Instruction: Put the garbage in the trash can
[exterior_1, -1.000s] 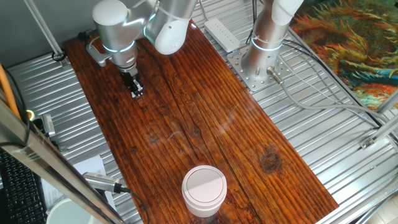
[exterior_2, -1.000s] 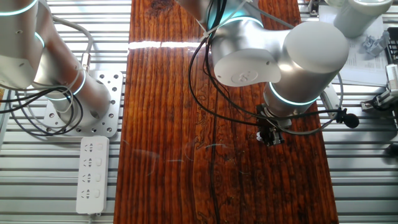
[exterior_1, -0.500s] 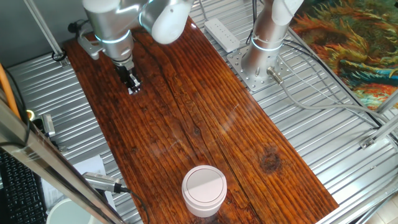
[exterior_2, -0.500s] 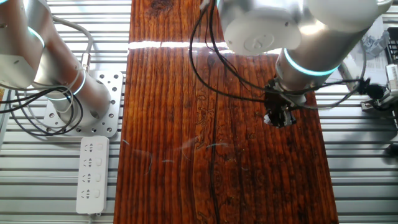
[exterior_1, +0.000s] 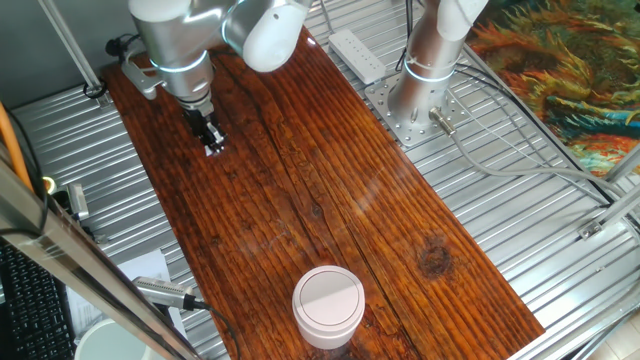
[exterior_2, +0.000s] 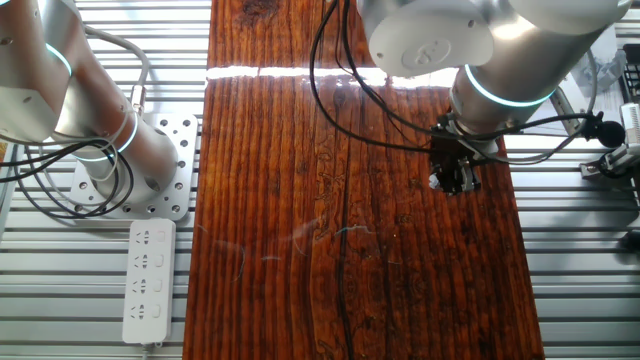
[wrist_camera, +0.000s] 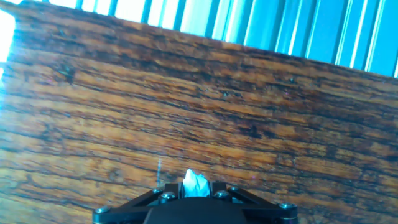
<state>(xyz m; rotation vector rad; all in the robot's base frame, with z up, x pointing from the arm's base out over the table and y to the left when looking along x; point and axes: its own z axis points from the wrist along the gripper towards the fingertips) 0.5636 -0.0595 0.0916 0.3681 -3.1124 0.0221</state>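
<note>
Since half a second ago the arm has barely shifted along the far left part of the table (exterior_1: 330, 180), after a larger move upward in the half second before. One gripper (exterior_1: 213, 147) hangs over that far left part, its fingers closed on one scrap of garbage (wrist_camera: 194, 184), a white bit showing between the tips in the hand view. One trash can (exterior_1: 328, 305), lid on, stands well apart at the near end, and one power strip (exterior_2: 148, 282) lies off the wood.
</note>
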